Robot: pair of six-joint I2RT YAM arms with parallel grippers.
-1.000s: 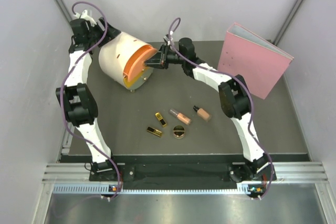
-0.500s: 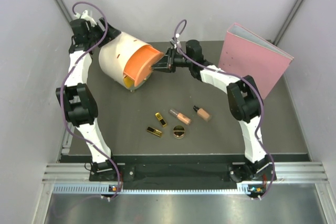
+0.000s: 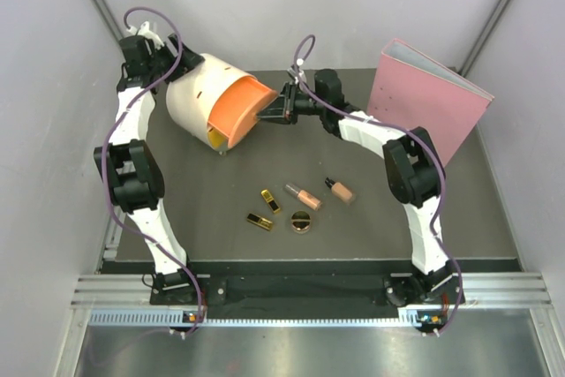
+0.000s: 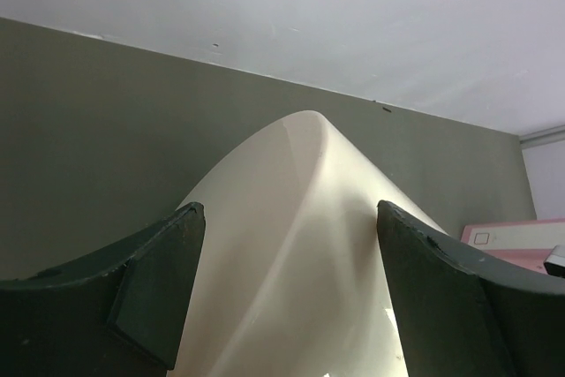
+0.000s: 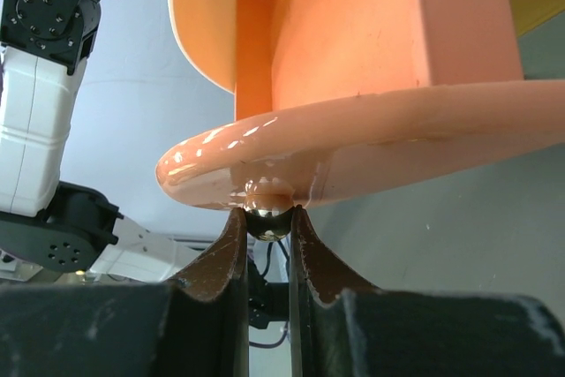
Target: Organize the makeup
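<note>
**Right claw clamped on the drawer knob, left claw spread across the box**

I see the right claw (image 5: 266,214) pinched narrow on the small shiny knob (image 5: 267,200) under the lip of the orange drawer (image 3: 238,110). Both fingers press against the knob. My left claw (image 4: 291,280) is spread wide at the back of the drawer box (image 3: 201,94), with the cream shell filling the gap between its fingers. I cannot tell whether the pads actually bear on the shell.

From the biggest thing down, the dark counter (image 3: 212,209) carries everything. The pink binder (image 3: 430,105) stands upright, well to the right of the drawer box and apart from it. The drawer box lies on its side, and its orange drawer juts out of the front towards the right. A yellow part shows just below that drawer.

All the makeup lies loose on the counter in front of the drawer box, on its near side and a little to its right, none of it touching the box.
- One peach bottle (image 3: 303,196) has a clear cap.
- The other peach bottle (image 3: 340,190) has a dark cap and lies farthest to the right.
- One lipstick case (image 3: 270,200) lies closest to the box.
- The second lipstick case (image 3: 259,220) lies just beyond the first, farther from the box.
- The round gold compact (image 3: 301,222) lies flat, about as far from the box as the second case.
</note>
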